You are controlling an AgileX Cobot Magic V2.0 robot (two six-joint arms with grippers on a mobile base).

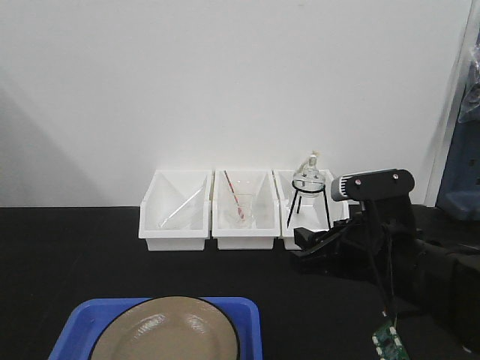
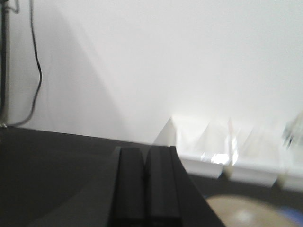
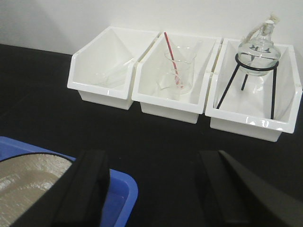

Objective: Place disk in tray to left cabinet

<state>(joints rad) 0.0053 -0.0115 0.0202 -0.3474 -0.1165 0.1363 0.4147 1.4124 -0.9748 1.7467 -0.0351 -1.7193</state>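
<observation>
Nearest edge of the black table [image 1: 75, 255]: blue tray [image 1: 251, 322], left of centre, cut off by the bottom of the front view. Disk [image 1: 165, 334] lies flat inside the tray; tan, thin black rim, glossy; it fills most of the tray's width. Right gripper [image 3: 154, 158]: fingers [image 3: 90, 189] spread wide, nothing between them. It hangs over bare table just right of the tray; in the wrist view its left finger overlaps the tray's far right corner, contact not determinable. Left gripper [image 2: 144, 153]: fingers pressed together, only a thin seam between them, holding nothing. That view is blurred, with the disk a pale patch low and to the right. Far side of table, against the white wall [image 1: 225, 75]: three white bins in a row, touching side by side. Left bin [image 3: 102, 97] holds a clear glass item, too faint to identify. Middle bin [image 3: 170, 106] holds a glass beaker [image 3: 180, 71] with a red rod [image 3: 171, 56] leaning in it. Right bin [image 3: 246, 125] holds a round glass flask [image 3: 258, 49] seated on a black tripod stand [image 3: 226, 88]. Bins stand well apart from the tray.
</observation>
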